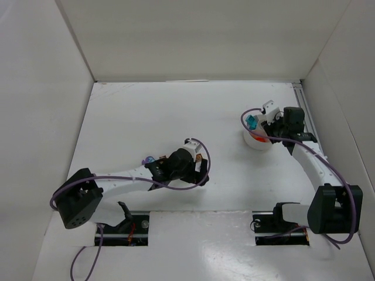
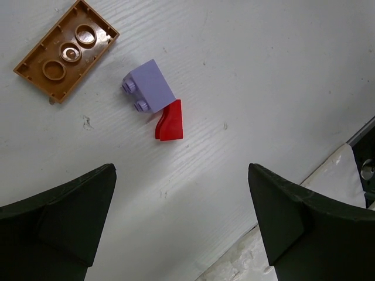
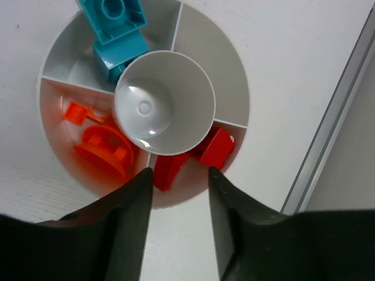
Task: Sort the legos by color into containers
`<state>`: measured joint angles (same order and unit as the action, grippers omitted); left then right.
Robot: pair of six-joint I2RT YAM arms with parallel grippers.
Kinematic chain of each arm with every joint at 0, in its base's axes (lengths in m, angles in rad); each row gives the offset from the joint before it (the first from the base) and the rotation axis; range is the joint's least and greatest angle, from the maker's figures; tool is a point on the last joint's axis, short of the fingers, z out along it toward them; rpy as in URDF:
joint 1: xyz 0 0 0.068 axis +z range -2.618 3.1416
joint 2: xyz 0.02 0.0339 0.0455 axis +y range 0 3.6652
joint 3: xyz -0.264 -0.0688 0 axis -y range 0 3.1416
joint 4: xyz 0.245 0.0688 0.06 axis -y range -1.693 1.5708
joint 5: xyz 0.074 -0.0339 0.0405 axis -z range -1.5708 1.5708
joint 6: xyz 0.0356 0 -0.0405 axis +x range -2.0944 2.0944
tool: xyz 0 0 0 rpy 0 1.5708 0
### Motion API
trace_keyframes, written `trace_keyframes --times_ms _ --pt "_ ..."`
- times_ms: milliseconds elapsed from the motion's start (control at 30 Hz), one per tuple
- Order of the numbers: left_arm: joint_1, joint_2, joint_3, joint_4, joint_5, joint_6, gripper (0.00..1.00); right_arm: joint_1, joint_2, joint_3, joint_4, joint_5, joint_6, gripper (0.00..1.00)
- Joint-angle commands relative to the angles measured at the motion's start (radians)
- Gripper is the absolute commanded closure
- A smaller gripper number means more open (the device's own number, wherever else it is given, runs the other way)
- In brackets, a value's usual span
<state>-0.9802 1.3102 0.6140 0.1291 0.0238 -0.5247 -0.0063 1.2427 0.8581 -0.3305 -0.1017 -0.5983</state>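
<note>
Left gripper (image 2: 181, 172): fingers spread wide and empty, hanging over the loose legos on the table (image 2: 275, 64), on the near-left side.
Red slope piece (image 2: 169, 121): closest to the open jaws, touching a corner of the purple brick (image 2: 150, 86).
Brown plate (image 2: 65, 49): a little beyond those two and apart from them, lying flat with its hollow underside up.
How they will handle: hard, light, glossy plastic, probably stiff enough for a firm pinch. They are likely to skate on the smooth table or squirt out if caught on a slanted face.
Where to take hold: the red slope by its two flat parallel sides, not the curved face. The purple brick across its plain walls, studs left free. The brown plate across its short width, since it sits low and gives little edge.
Caution: closing on the red piece may nudge the purple one, because they touch.
Right gripper (image 3: 177, 175): jaws partly apart and clamped on nothing, poised over the near rim of the bowl (image 3: 218, 61), farther back on the right.
Red bricks (image 3: 215, 146): in the compartment just under those jaws.
Orange pieces (image 3: 101, 149): in the neighbouring compartment.
Teal bricks (image 3: 116, 36): in the far compartment; one more compartment holds nothing.
</note>
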Motion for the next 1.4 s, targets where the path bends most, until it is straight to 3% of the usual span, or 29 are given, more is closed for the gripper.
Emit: trace_keyframes --times_ms 0,200,433,767,1067,1200,1367 --pt "-0.034 0.012 0.052 -0.017 -0.061 0.022 0.07 -0.006 -0.021 0.05 0.032 -0.003 0.014 0.52" --pt "-0.075 0.06 0.095 -0.066 -0.133 0.011 0.13 -0.006 -0.121 0.05 -0.01 0.01 0.014 0.32" --pt "-0.109 0.133 0.138 -0.077 -0.197 0.011 0.24 -0.006 -0.279 0.009 -0.079 0.019 0.014 0.29" --pt "-0.147 0.279 0.233 -0.111 -0.303 -0.021 0.49 -0.006 -0.312 -0.025 -0.097 0.03 0.005 0.23" --pt "-0.19 0.37 0.332 -0.178 -0.337 -0.031 0.89 -0.006 -0.322 -0.007 -0.116 0.03 0.005 0.22" --pt "-0.199 0.37 0.368 -0.201 -0.337 -0.031 0.91 -0.006 -0.356 -0.007 -0.127 0.039 0.005 0.21" --pt "-0.199 0.328 0.411 -0.18 -0.325 0.026 0.93 -0.006 -0.469 -0.007 -0.165 0.163 0.063 0.19"
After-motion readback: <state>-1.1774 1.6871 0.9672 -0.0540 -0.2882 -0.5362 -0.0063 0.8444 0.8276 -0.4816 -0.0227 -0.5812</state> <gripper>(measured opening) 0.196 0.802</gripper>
